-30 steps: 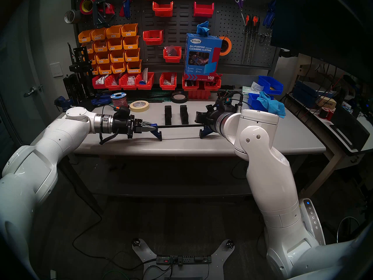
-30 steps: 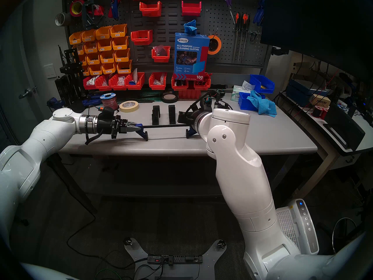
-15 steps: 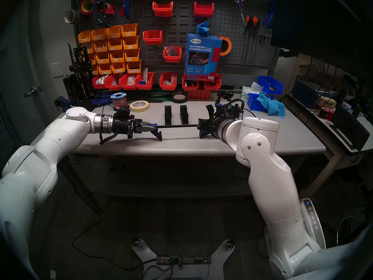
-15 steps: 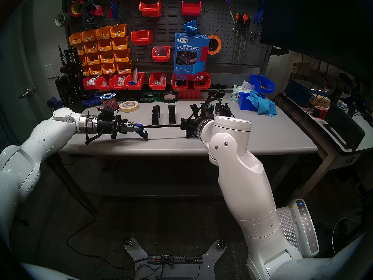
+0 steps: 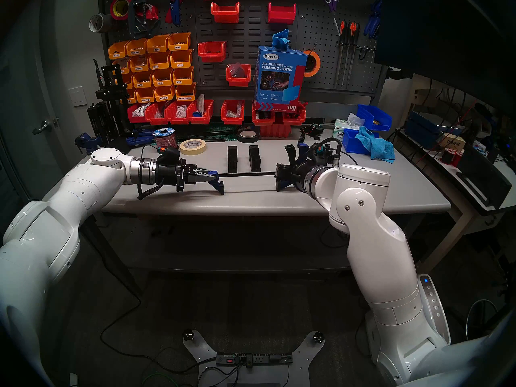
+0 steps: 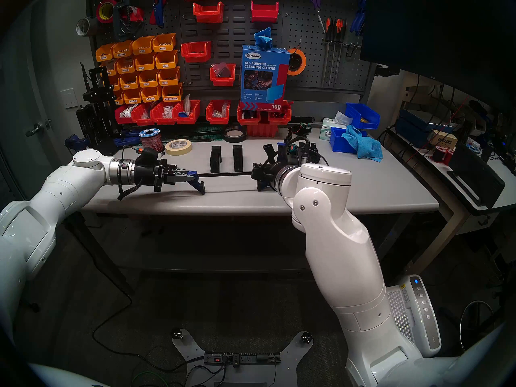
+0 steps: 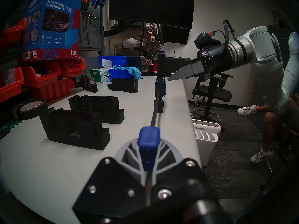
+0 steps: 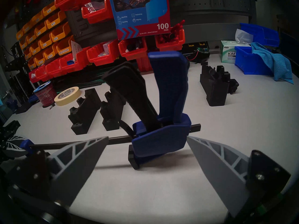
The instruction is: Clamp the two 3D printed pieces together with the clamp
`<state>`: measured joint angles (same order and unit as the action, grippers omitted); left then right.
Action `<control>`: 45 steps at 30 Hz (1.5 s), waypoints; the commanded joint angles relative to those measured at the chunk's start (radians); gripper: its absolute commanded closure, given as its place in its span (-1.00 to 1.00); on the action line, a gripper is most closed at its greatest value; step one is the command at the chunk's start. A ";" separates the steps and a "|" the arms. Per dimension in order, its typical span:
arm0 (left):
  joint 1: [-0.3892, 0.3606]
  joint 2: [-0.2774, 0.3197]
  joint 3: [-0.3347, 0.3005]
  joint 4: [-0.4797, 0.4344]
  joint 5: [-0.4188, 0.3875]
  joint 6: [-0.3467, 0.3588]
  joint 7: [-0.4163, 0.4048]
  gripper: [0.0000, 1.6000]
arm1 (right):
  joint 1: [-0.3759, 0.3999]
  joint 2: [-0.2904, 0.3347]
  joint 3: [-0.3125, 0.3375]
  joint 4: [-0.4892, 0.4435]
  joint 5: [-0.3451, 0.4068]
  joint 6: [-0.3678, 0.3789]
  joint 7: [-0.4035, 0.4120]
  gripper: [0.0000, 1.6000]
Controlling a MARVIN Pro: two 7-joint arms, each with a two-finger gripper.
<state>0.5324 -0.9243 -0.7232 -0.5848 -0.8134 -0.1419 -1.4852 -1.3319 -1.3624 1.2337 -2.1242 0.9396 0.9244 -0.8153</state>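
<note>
Blue plastic and a thin black bar make up the clamp (image 5: 245, 174), which lies along the front of the grey table (image 5: 363, 193); my left gripper (image 5: 205, 176) is pinched on its fixed blue end, holding the bar about level; my right gripper (image 8: 146, 147) stands spread wide on either side of the sliding blue jaw below the trigger handle, not gripping it; the two 3D printed pieces (image 5: 243, 158) stand upright just behind the bar, apart from each other.

Matte black plastic printed pieces (image 5: 243, 158), smooth blue plastic clamp (image 8: 159, 136) on thin dark bar, smooth grey tabletop (image 5: 363, 188)
</note>
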 commanded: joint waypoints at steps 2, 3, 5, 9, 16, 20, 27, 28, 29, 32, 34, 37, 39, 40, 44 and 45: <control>-0.023 -0.002 -0.010 -0.003 -0.009 -0.002 0.002 1.00 | 0.054 -0.042 -0.001 0.046 -0.001 -0.007 -0.016 -1.00; -0.023 -0.002 -0.010 -0.004 -0.009 -0.002 0.002 1.00 | 0.064 -0.044 -0.003 0.057 -0.008 -0.015 -0.018 -1.00; -0.022 -0.001 -0.010 -0.005 -0.009 -0.002 0.002 1.00 | 0.079 -0.053 -0.003 0.076 -0.026 -0.041 -0.025 -1.00; -0.022 0.000 -0.010 -0.006 -0.008 -0.001 0.002 1.00 | 0.106 -0.061 -0.009 0.107 -0.054 -0.086 -0.030 -1.00; -0.021 0.000 -0.011 -0.008 -0.009 -0.001 0.002 1.00 | 0.126 -0.064 -0.015 0.124 -0.060 -0.111 -0.025 -1.00; -0.021 0.000 -0.011 -0.007 -0.009 -0.001 0.002 1.00 | 0.121 -0.059 -0.014 0.117 -0.050 -0.101 -0.019 -1.00; -0.022 -0.001 -0.011 -0.005 -0.009 -0.002 0.002 1.00 | 0.113 -0.038 -0.010 0.103 0.001 -0.006 -0.004 -1.00; -0.022 -0.001 -0.011 -0.005 -0.009 -0.002 0.002 1.00 | 0.113 -0.038 -0.008 0.102 0.011 0.013 -0.004 -1.00; -0.022 -0.001 -0.011 -0.004 -0.009 -0.002 0.002 1.00 | 0.111 -0.036 -0.007 0.102 0.017 0.023 -0.003 -1.00; -0.023 -0.002 -0.011 -0.003 -0.009 -0.002 0.002 1.00 | 0.103 -0.034 -0.006 0.102 0.021 0.032 -0.003 -1.00; -0.023 -0.002 -0.011 -0.003 -0.009 -0.002 0.002 1.00 | 0.100 -0.034 -0.003 0.102 0.023 0.034 -0.004 -1.00; -0.023 -0.002 -0.011 -0.002 -0.009 -0.002 0.002 1.00 | 0.100 -0.037 0.001 0.101 0.024 0.032 -0.008 -1.00; -0.023 -0.002 -0.010 -0.002 -0.009 -0.002 0.002 1.00 | 0.099 -0.035 0.004 0.101 0.025 0.031 -0.008 -1.00; -0.023 -0.002 -0.010 -0.002 -0.009 -0.003 0.002 1.00 | 0.099 -0.034 0.005 0.101 0.026 0.031 -0.008 -1.00; -0.023 -0.002 -0.010 -0.002 -0.009 -0.003 0.002 1.00 | 0.102 -0.033 0.008 0.102 0.033 0.036 -0.015 -1.00; -0.023 -0.002 -0.010 -0.002 -0.009 -0.003 0.002 1.00 | 0.102 -0.033 0.008 0.101 0.034 0.036 -0.016 -1.00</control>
<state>0.5310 -0.9237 -0.7238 -0.5901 -0.8141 -0.1422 -1.4848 -1.2279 -1.3918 1.2447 -2.0196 0.9670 0.9514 -0.8225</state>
